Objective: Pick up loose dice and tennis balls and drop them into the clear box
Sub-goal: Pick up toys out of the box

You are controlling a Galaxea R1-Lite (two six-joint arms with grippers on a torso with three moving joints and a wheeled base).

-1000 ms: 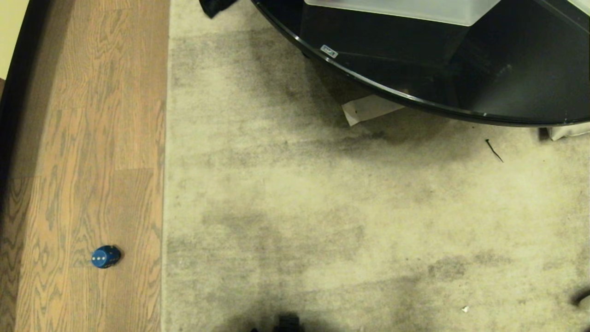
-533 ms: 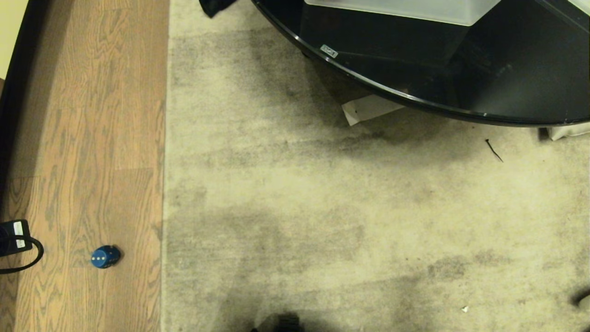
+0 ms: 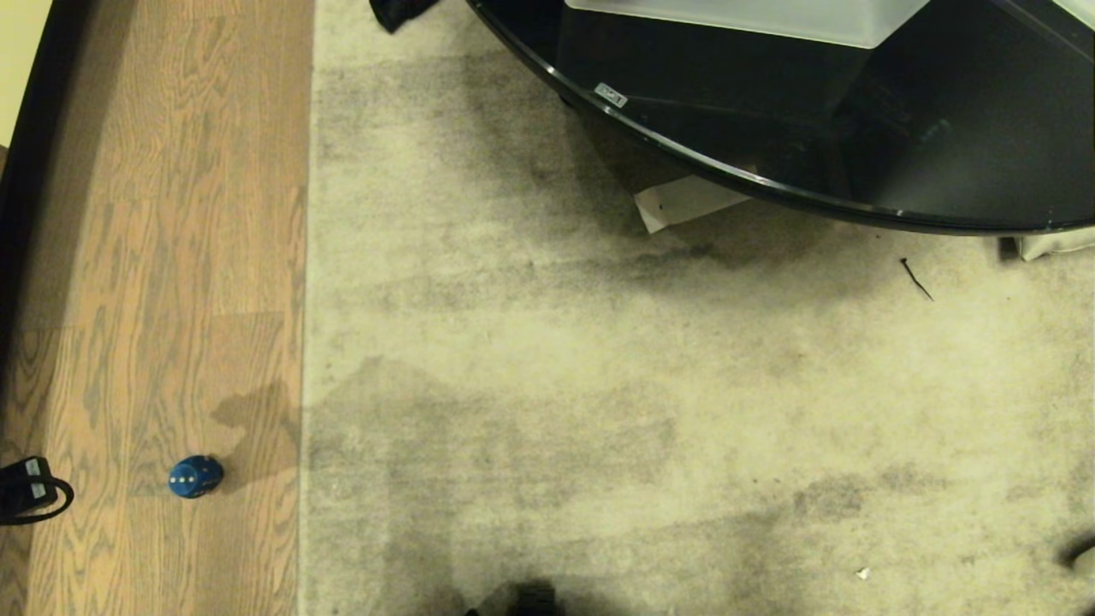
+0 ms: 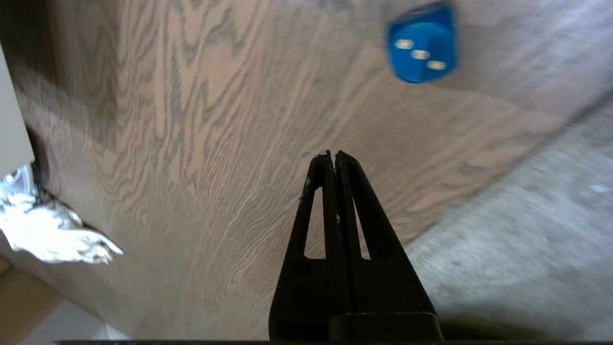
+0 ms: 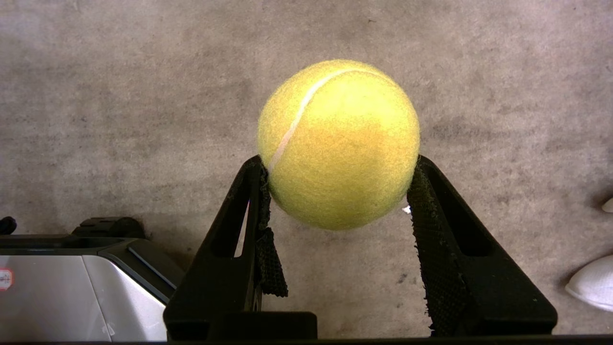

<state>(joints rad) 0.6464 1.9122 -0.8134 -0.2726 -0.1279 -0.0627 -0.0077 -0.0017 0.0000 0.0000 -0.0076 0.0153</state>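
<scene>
Head view: one blue die [image 3: 196,476] lies on the wooden floor [image 3: 171,214] at about eight o'clock, just left of the rug [image 3: 599,411] edge. One clear box [image 3: 753,19] stands on the round black tabletop [image 3: 941,171] at one o'clock, cut off by the frame. A scrap of paper [image 3: 684,202] pokes out beneath the tabletop rim. A black part of the left arm [image 3: 26,488] with a looped cable shows at nine o'clock, apart from the die.

Left wrist view: the left gripper [image 4: 331,155] hangs over bare wood, its jaws pressed together and empty. The one die [image 4: 421,43] sits at one o'clock from the tips, well apart, nothing between them.

Right wrist view: the right gripper [image 5: 337,191] has its jaws clamped on one tennis ball [image 5: 338,143], held above the rug [image 5: 119,96]; the robot's base [image 5: 72,282] shows at eight o'clock.
</scene>
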